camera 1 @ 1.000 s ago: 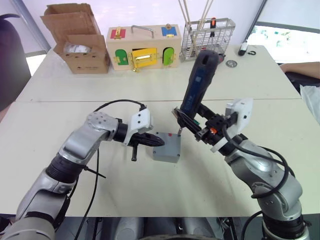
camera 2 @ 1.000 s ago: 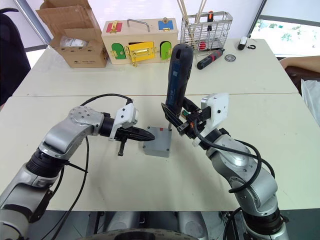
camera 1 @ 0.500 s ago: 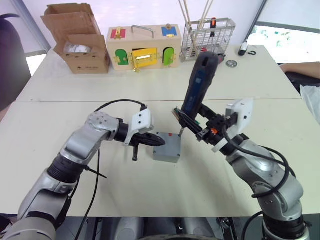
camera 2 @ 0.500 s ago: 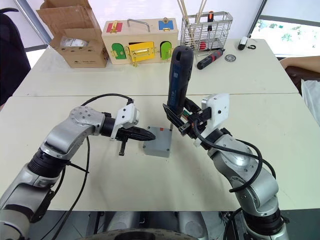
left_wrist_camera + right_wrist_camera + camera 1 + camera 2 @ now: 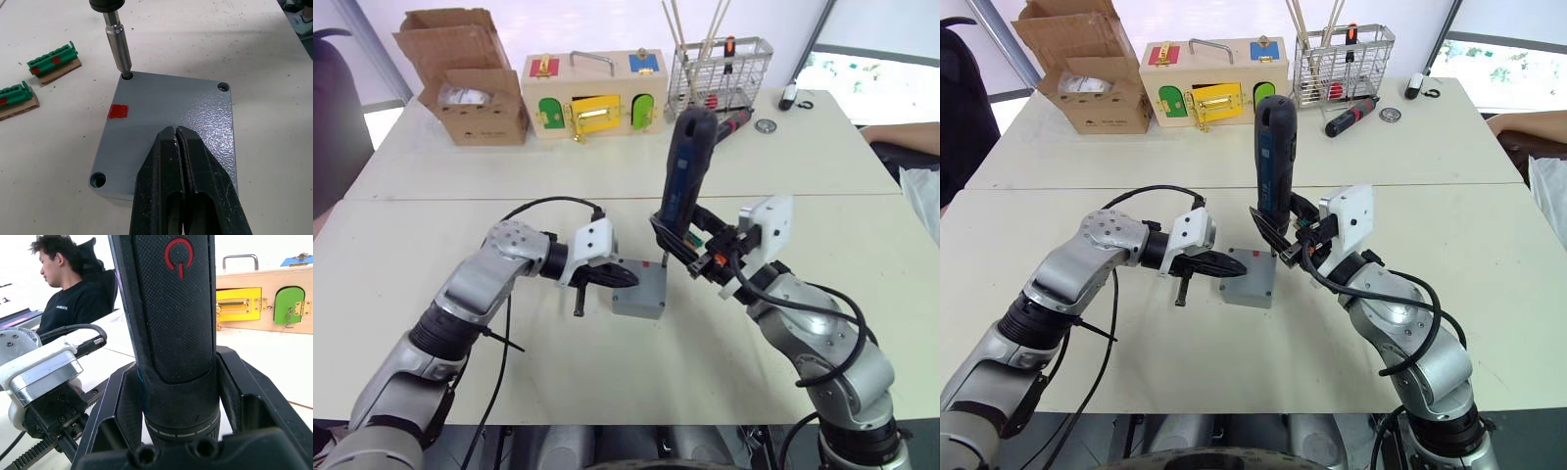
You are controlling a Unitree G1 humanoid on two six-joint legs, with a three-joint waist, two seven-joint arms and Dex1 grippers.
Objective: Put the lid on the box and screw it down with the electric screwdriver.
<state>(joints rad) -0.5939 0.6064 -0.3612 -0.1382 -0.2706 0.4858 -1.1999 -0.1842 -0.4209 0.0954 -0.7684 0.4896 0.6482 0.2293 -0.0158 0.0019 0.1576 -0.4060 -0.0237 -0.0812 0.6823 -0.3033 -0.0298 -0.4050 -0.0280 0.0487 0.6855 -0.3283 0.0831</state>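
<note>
Left gripper (image 5: 177, 142): fingers pressed together, nothing between them, tips resting on top of the lid (image 5: 166, 122), pinning it down from the robot's left side. The lid is already sitting on the box (image 5: 639, 291), mid-table, red mark facing up. Green connector strips (image 5: 53, 55) lie on the table just beside it. Key relation: the bit (image 5: 117, 41) of the electric screwdriver (image 5: 683, 171) sits in the far corner screw hole, the one on the far side of the red mark from the left fingertips, but the pinning gripper is near the middle of the lid and close to the bit. The tool's long axis is close to upright, leaning slightly with its top tipped away toward the back of the table. Right gripper (image 5: 690, 247): clamped around the lower body of the screwdriver, power button facing its wrist camera. The right arm does the driving; the left only steadies. Judgement: that lean needs straightening before the bit spins, or it may cam out. The other visible holes look empty. Wooden latch box (image 5: 592, 90) and wire basket (image 5: 720, 69) sit at the back, out of play.
</note>
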